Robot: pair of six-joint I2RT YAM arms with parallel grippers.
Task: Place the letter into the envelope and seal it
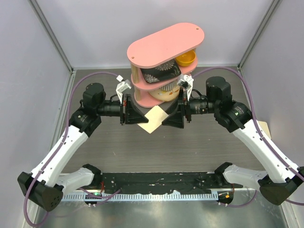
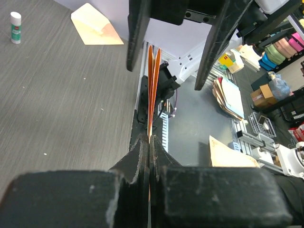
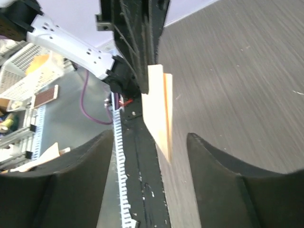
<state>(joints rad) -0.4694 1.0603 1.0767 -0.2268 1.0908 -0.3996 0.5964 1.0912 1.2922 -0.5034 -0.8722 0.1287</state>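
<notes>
Cream letter (image 3: 159, 114) edge-on, pinched by the left hand (image 3: 130, 38) (black fingers), right hand (image 3: 149, 145) parted either side, grey desk (image 3: 237, 85).

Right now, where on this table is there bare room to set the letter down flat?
The widest bare stretch of table runs between the near-edge black rail and the held letter. Centre back is crowded: the left gripper, the right gripper and the pink shelf stand all meet there. The envelope takes the right edge.
</notes>
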